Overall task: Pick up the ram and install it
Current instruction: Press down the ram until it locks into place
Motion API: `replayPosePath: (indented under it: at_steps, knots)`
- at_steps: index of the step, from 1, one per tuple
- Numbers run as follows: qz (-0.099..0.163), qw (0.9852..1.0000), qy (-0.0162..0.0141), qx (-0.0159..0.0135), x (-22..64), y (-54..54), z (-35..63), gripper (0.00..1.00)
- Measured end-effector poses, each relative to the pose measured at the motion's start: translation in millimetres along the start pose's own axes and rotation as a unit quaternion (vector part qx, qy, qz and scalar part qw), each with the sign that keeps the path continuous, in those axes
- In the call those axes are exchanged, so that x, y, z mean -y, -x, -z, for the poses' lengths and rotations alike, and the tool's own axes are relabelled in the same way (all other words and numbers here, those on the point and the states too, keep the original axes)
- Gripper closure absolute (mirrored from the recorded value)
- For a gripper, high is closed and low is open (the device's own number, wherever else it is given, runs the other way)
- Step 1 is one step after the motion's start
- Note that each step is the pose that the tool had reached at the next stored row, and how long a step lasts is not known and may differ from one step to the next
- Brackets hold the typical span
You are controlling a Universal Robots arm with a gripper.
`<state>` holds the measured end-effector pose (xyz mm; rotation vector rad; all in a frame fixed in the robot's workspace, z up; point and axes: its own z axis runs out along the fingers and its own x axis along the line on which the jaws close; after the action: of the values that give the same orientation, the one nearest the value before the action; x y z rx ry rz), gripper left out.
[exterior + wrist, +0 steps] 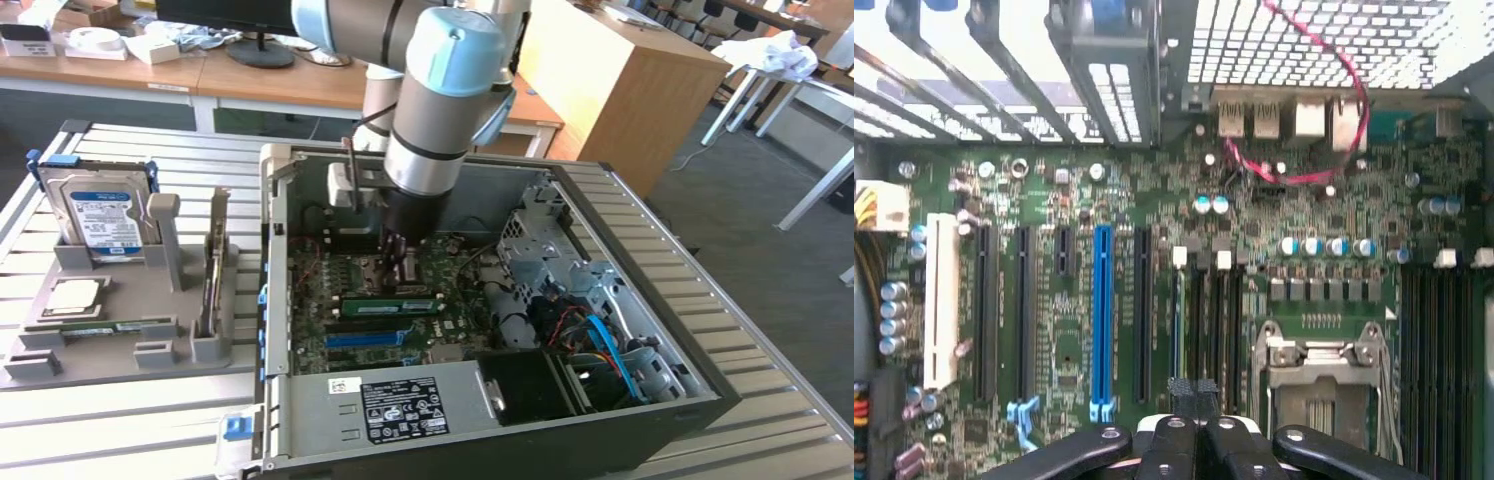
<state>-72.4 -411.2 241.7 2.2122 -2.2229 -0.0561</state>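
I log the slatted desk (107, 420) first, carrying the open computer case (694, 350) and, at the exterior view's left, a grey holder (127, 350). Next, the arm (447, 100), reaching down into the case over the motherboard (1054, 330). In the holder I list a blue-labelled hard drive (104, 220) standing upright and a square silver processor (74, 297) lying flat. The ram (390, 305) lies seated in a slot on the board, just beside the tool's tip toward the case front. The tool (1194, 395) is pressed together, pinching nothing, poised over the slots beside the processor socket (1319, 375).
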Motion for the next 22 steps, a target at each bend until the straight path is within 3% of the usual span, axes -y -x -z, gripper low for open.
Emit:
replayPosePath:
  at_steps: [8,22]
  knots:
    - [0.0,1.0,0.0,0.0001,-14.7,0.0,-0.6,0.9]
    - [0.0,1.0,0.0,0.0001,-14.7,-3.8,-0.5,0.9]
